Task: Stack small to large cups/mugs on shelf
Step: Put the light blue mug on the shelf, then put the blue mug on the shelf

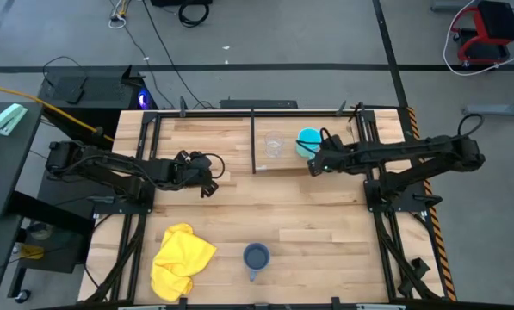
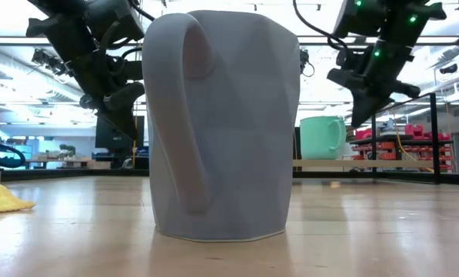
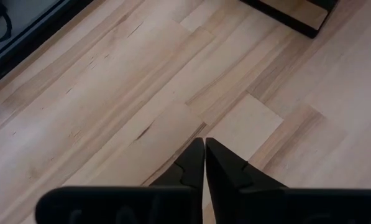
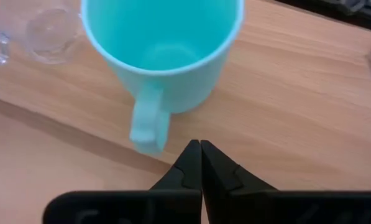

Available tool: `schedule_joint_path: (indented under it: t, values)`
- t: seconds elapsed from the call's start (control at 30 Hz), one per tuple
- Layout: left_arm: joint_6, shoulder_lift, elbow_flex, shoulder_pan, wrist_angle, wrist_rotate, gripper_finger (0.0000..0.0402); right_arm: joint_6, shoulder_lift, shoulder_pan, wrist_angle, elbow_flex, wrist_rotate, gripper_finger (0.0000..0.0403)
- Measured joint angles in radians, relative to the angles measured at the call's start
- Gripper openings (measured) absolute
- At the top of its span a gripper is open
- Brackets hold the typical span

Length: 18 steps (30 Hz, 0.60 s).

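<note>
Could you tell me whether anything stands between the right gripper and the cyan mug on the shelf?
Nothing visible does. The right gripper, fingers shut, hangs just short of the cyan mug, facing its handle across bare shelf. The glass cup stands off to the mug's side.

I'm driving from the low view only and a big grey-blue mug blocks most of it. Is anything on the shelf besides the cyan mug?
Observer: Yes. From above, a small clear glass cup stands on the light-wood shelf board, just left of the bright cyan handled mug.
Operator: Is the right claw holding that mug?
Observer: No. The right claw is shut and empty, apart from the mug, its tips near the handle.
Operator: And the left claw?
Observer: The left claw is shut over bare wooden tabletop, left of the shelf.
Operator: Where's the mug blocking me?
Observer: The dark grey-blue handled mug sits at the table's front edge, right of a crumpled yellow cloth.
</note>
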Motion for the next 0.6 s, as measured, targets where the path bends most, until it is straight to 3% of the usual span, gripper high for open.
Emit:
schedule_joint_path:
  t: [0.23, 0.6]
  values:
    - [0.000, 0.000, 0.000, 0.000, -0.001, 0.000, 0.0013, -0.051, 0.028, -0.005, 0.116, 0.000, -0.034, 0.0002]
    - [0.011, 0.000, 0.000, 0.000, -0.002, 0.000, 0.0024, -0.070, 0.077, -0.031, 0.121, 0.000, -0.041, 0.0000]
